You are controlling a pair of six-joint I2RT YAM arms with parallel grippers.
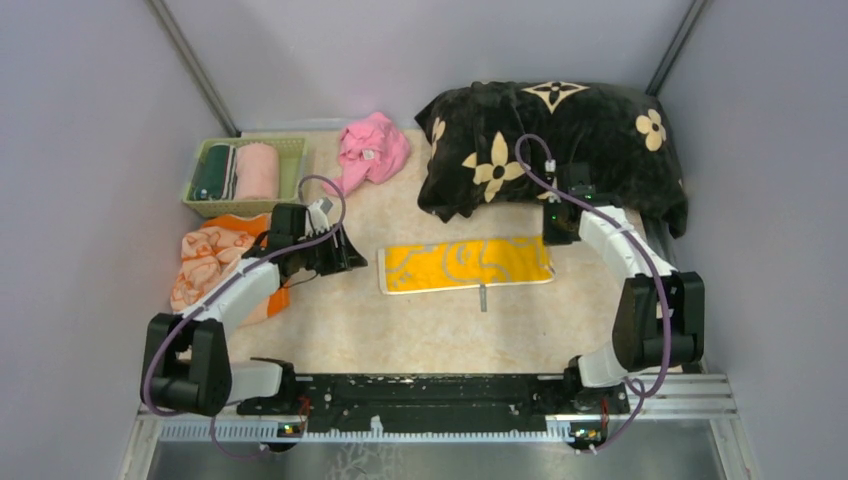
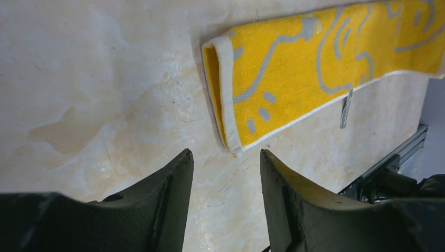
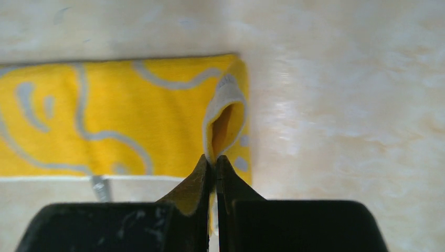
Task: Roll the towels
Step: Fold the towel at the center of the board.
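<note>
The duck towel (image 1: 465, 265) lies yellow side up with grey duck outlines, folded into a long strip in the middle of the table. My right gripper (image 1: 552, 240) is shut on the strip's right end, whose edge is lifted into a small loop (image 3: 226, 123) just ahead of the gripper (image 3: 214, 158). My left gripper (image 1: 356, 258) is open and empty, low over the table just short of the strip's left end (image 2: 225, 100); the bare table shows between its fingers (image 2: 225, 153). The peach towel (image 1: 212, 262) lies crumpled at the left, partly under my left arm.
A green basket (image 1: 296, 148) at the back left holds two rolled towels. A pink cloth (image 1: 372, 150) lies beside it. The big black flowered blanket (image 1: 560, 140) fills the back right, just behind my right wrist. A grey tag (image 1: 482, 297) sticks out from the strip's near edge.
</note>
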